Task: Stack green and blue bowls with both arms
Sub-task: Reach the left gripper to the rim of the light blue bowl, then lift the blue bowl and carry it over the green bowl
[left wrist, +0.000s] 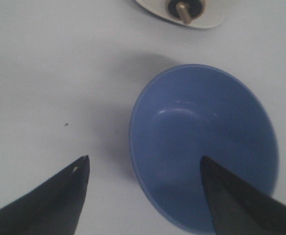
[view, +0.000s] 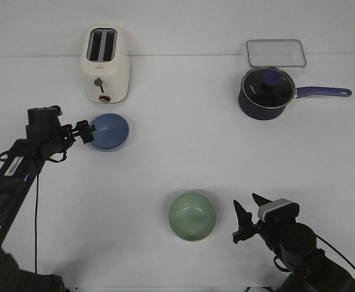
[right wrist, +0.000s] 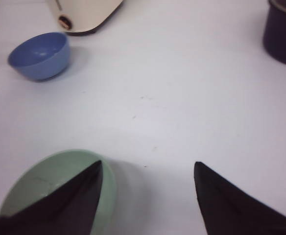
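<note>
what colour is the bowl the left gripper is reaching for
Periwinkle blue bowl, with the open left gripper still above its rim; clearest in the left wrist view.

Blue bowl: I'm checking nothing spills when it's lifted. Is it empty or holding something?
Empty. The blue bowl shows only bare glossy inside in the left wrist view.

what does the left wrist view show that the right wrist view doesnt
Only the left wrist view shows the left gripper, open, one finger over the blue bowl and one outside its rim above the table.

Only the right wrist view shows the green bowl, the open right gripper with one finger over that bowl, and an edge of the dark saucepan.

Both show the blue bowl, part of the cream toaster and the white table.
</note>
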`<action>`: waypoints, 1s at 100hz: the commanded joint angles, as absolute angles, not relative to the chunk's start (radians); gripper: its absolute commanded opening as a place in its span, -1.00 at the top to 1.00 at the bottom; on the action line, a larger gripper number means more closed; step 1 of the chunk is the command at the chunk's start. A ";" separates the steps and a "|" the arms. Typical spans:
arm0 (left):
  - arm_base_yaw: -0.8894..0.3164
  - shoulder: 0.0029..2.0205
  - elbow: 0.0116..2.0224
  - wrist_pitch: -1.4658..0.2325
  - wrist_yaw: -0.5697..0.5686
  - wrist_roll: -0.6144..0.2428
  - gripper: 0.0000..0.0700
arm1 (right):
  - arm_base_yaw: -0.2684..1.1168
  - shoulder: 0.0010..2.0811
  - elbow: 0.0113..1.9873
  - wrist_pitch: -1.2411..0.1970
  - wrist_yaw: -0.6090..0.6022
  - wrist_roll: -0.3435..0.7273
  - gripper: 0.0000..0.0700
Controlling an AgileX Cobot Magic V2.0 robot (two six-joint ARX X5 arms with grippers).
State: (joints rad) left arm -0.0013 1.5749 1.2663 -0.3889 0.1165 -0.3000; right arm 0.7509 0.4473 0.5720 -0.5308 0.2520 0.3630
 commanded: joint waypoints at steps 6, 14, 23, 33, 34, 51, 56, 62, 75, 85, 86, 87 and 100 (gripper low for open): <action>-0.002 1.711 1.342 -0.390 0.124 -0.277 -0.21 | 0.759 0.453 0.575 -0.516 0.265 0.350 -0.07; -0.004 1.759 1.352 -0.372 0.125 -0.277 -0.20 | 0.759 0.453 0.575 -0.516 0.267 0.342 -0.07; -0.012 1.794 1.352 -0.365 0.125 -0.277 -0.19 | 0.759 0.453 0.575 -0.516 0.267 0.342 -0.07; -0.025 1.822 1.351 -0.357 0.124 -0.276 -0.14 | 0.759 0.453 0.575 -0.514 0.268 0.342 -0.07; -0.027 1.824 1.351 -0.356 0.124 -0.276 -0.11 | 0.759 0.453 0.575 -0.513 0.269 0.342 -0.07; -0.046 1.840 1.351 -0.350 0.120 -0.270 0.89 | 0.759 0.453 0.575 -0.501 0.270 0.343 -0.07; -0.047 1.840 1.352 -0.349 0.110 -0.266 0.97 | 0.759 0.453 0.575 -0.501 0.270 0.343 -0.07; -0.047 1.829 1.352 -0.354 0.105 -0.261 0.97 | 0.759 0.453 0.575 -0.501 0.270 0.342 -0.07; -0.055 1.751 1.352 -0.371 0.110 -0.235 0.97 | 0.759 0.452 0.575 -0.502 0.270 0.342 -0.07; -0.074 1.628 1.352 -0.384 0.173 -0.228 0.97 | 0.759 0.452 0.575 -0.502 0.270 0.342 -0.07; -0.076 1.614 1.352 -0.388 0.183 -0.228 0.97 | 0.759 0.452 0.575 -0.502 0.270 0.342 -0.07; -0.080 1.599 1.352 -0.392 0.192 -0.228 0.97 | 0.759 0.452 0.575 -0.502 0.270 0.342 -0.07; -0.166 1.423 1.349 -0.476 0.248 -0.225 0.97 | 0.759 0.452 0.575 -0.501 0.270 0.342 -0.07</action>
